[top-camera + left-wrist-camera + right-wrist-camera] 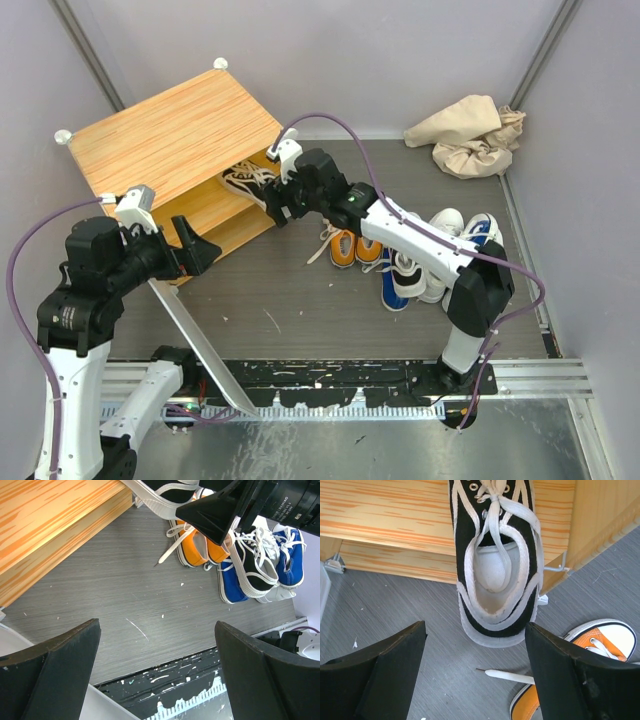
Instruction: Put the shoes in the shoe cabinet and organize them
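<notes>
The shoe cabinet stands at the far left of the table. One sneaker lies on its upper shelf, toe inward, heel overhanging the shelf's front edge. A flat panel slopes from the cabinet's near corner toward the table's near edge. A cluster of sneakers lies right of the cabinet, mid-table. A crumpled cloth lies in the far right corner, behind the cluster.
</notes>
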Motion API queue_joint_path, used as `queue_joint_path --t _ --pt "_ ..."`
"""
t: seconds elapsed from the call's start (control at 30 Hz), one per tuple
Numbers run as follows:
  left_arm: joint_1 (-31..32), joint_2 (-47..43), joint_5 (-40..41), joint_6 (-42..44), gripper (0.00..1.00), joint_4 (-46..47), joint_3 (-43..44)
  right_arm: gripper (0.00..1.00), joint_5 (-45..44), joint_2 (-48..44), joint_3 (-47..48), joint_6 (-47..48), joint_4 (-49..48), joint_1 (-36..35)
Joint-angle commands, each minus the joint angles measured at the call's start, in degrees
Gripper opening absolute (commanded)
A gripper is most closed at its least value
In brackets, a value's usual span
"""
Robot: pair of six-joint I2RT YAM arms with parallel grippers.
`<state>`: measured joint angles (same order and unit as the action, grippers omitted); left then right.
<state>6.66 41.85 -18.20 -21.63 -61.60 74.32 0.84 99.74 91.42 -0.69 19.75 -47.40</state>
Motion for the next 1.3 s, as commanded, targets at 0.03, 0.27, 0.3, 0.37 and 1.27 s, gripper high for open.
queue_joint_path --t 0.03,0.27,0.3,0.37,1.27 --pt "0.1 -0.1 0.6 0.7 0.98 0.1 0.1 0.83 -1.8 -0.9 -1.7 1.4 -9.7 0.1" --pt "0.1 -0.1 0.7 0.9 0.98 -0.6 0.0 0.65 -3.3 2.3 -0.4 2.4 -11.2 0.2" --pt "0.1 -0.1 0.7 0.9 0.98 -0.6 0.0 0.54 -3.4 2.7 -0.2 2.3 -11.3 0.2" --pt "0.1 -0.2 0.8 0.9 0.98 -0.5 0.0 0.25 -4.2 2.9 0.2 2.0 -11.9 0.1" --pt "0.1 -0.9 0.3 1.7 0.98 -1.0 -1.1 0.01 -11.9 10.4 3.1 2.9 -37.6 -0.3"
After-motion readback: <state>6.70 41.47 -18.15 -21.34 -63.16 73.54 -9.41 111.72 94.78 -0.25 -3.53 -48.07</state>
